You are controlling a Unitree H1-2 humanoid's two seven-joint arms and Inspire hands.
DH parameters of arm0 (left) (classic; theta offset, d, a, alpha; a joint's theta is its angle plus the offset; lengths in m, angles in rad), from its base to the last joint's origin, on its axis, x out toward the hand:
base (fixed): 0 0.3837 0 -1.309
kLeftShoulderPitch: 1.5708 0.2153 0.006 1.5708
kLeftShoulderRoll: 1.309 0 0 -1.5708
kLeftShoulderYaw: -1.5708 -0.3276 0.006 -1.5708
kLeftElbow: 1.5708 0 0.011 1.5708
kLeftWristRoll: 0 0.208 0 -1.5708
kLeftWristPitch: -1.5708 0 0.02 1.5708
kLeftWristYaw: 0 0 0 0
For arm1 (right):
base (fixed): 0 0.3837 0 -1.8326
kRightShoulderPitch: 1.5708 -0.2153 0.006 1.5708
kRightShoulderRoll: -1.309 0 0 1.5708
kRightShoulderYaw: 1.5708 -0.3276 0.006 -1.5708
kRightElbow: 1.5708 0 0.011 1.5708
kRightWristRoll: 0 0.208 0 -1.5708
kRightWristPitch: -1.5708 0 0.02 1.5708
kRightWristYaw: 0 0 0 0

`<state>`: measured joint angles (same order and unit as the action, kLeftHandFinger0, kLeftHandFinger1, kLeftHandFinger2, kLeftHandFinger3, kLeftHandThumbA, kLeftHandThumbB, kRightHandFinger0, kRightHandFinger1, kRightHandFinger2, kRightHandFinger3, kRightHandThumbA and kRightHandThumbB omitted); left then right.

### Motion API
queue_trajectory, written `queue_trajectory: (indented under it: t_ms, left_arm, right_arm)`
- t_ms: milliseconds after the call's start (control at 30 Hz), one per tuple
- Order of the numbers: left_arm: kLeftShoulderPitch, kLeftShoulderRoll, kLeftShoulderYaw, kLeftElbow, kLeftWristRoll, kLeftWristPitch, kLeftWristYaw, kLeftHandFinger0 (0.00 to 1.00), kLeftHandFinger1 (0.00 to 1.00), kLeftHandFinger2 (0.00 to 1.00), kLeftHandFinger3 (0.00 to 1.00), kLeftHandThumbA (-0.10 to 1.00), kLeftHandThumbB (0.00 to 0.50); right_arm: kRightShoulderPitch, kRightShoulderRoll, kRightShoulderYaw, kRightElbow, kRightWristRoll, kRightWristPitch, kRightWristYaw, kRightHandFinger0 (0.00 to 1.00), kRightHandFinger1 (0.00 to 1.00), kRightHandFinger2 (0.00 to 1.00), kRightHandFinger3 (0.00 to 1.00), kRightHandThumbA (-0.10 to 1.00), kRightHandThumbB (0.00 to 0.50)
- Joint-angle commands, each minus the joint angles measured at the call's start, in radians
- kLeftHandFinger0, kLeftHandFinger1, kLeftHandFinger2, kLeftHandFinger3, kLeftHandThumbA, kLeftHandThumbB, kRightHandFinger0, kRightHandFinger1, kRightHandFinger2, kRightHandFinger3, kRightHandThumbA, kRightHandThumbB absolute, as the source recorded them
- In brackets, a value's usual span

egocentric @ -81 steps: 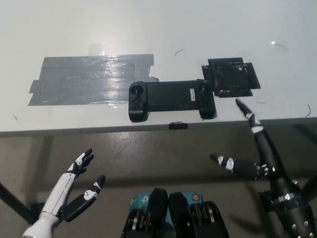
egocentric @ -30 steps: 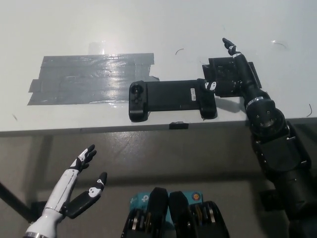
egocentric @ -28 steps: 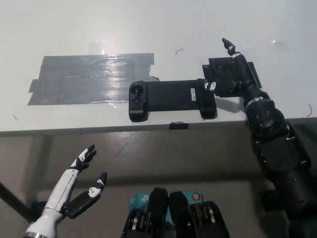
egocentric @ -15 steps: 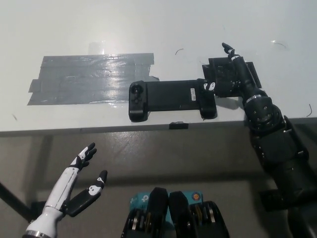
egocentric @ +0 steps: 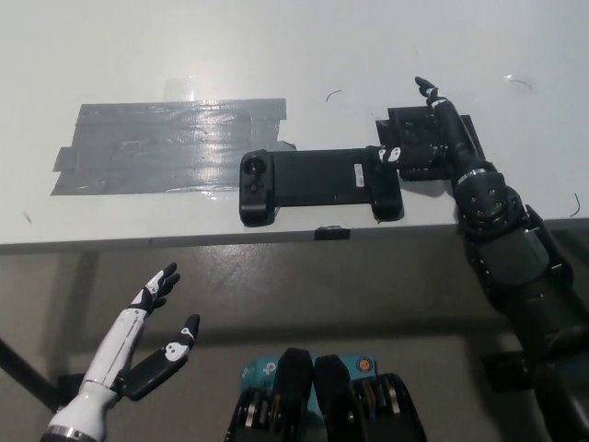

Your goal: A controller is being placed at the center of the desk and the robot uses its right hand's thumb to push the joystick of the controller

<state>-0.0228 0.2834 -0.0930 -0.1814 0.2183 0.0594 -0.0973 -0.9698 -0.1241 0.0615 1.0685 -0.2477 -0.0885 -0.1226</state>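
Moved forward from the desk edge, the right hand was shown with fingers spread and thumb at the right grip of the centred controller, the joystick push judged unfinished, while the left hand rested spread at lower left.

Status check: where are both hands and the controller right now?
Right hand open, thumb at the controller right end. Left hand open, resting low, off the desk. Controller flat near the desk's front edge. Nothing in the way.
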Motion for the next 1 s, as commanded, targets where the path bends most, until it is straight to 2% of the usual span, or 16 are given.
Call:
queue_trajectory:
  t_ms: [0,200,567,967]
  left_arm:
    - [-0.017,0.010,0.009,-0.024,0.003,-0.033,-0.006,1.00,1.00,1.00,1.00,0.56,0.004]
    - [-0.017,0.011,0.010,-0.031,0.001,-0.021,-0.009,1.00,1.00,1.00,1.00,0.57,0.010]
    - [-0.018,0.012,0.008,-0.038,0.008,-0.015,-0.010,1.00,1.00,1.00,1.00,0.56,0.000]
    - [-0.025,0.012,0.008,-0.034,0.007,-0.020,-0.010,1.00,1.00,1.00,1.00,0.59,0.008]
  right_arm:
    - [-0.084,-0.016,-0.017,-0.003,0.024,-0.043,-0.044,1.00,1.00,1.00,1.00,0.97,0.331]
    - [-0.094,-0.024,-0.006,0.003,0.010,-0.051,-0.059,1.00,1.00,1.00,1.00,1.00,0.361]
    - [-0.130,-0.039,-0.003,0.032,0.001,-0.041,-0.078,1.00,1.00,1.00,1.00,1.00,0.305]
    - [-0.150,-0.070,0.005,-0.047,-0.010,-0.065,-0.087,1.00,1.00,1.00,1.00,1.00,0.323]
